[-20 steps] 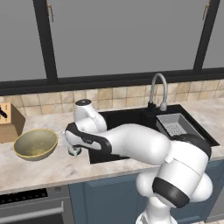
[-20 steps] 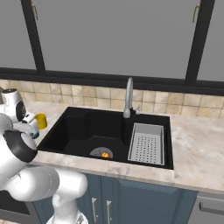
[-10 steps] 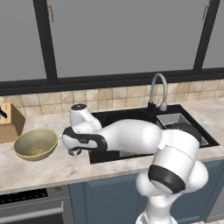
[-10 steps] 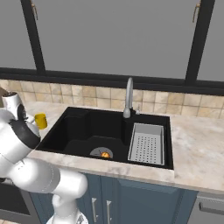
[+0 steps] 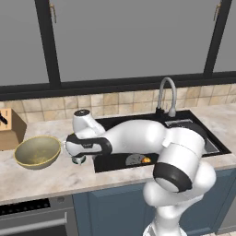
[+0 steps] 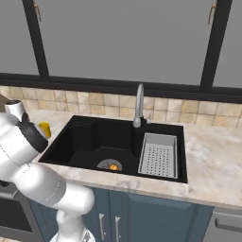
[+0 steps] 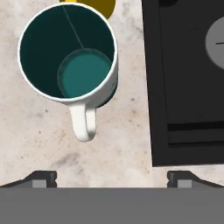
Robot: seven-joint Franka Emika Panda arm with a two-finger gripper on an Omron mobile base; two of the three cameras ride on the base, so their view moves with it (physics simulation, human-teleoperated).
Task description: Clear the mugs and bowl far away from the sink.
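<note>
The teal mug (image 7: 68,54) is standing upright on the marble counter (image 7: 39,135), just beside the left edge of the sink (image 7: 188,83), with its pale handle (image 7: 84,122) pointing toward the camera on the hand. The gripper (image 7: 111,177) is hovering above it with its fingers spread wide and holding nothing. The yellow mug (image 7: 87,5) is sitting just beyond the teal one, also near the sink; from the right base camera it shows as a yellow spot (image 6: 44,128) beside the sink's left rim. The bowl (image 5: 38,151) is resting farther from the sink, with a wooden knife block (image 5: 10,129) behind it.

The teal mug is probably rigid, light and glossy, so it is likely to slip under a loose pinch. Taking it across the rim wall, one finger inside and one outside, looks safer than the thin handle.

The counter is flat, polished stone with free space beyond the bowl. A tiled backsplash (image 5: 115,102) and dark windows (image 5: 129,37) are closing off the back, and a faucet (image 5: 167,94) is rising behind the sink.
</note>
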